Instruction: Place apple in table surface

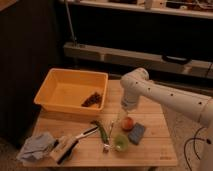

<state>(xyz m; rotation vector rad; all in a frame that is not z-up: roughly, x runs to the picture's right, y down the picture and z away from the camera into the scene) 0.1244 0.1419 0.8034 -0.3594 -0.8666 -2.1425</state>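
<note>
The bench (155, 150) is the biggest thing here: a rectangular top of light wooden planks that run in parallel along its length, with a matte surface. Over its right side reaches the 1 arm (170, 97) of the robot, with white, smooth, rounded shells. It bends down at a thick joint, and the gripper (124, 111) hangs at its lower end, just above the apple. Whether the gripper is open or closed, I cannot tell.

At the back left stands a yellow tub (60, 105) of plastic, rectangular with sloped walls and a rolled rim. Some small dark pieces (92, 99) lie in its right corner.

On the front left corner lies a crumpled grey-blue cloth (36, 146), soft and folded. Beside it is a brush (65, 147) with a pale block body and a dark handle.

A blue sponge (136, 132), flat and square, lies on the right part, set at an angle.

A long, thin, bent green thing (101, 131) lies near the middle.

The apple (128, 123) sits on the bench, touching the left edge of the sponge. It is small, round and red-orange, with a lighter yellowish patch.

Just in front of it is a round green object (121, 141) of about the same size.
</note>
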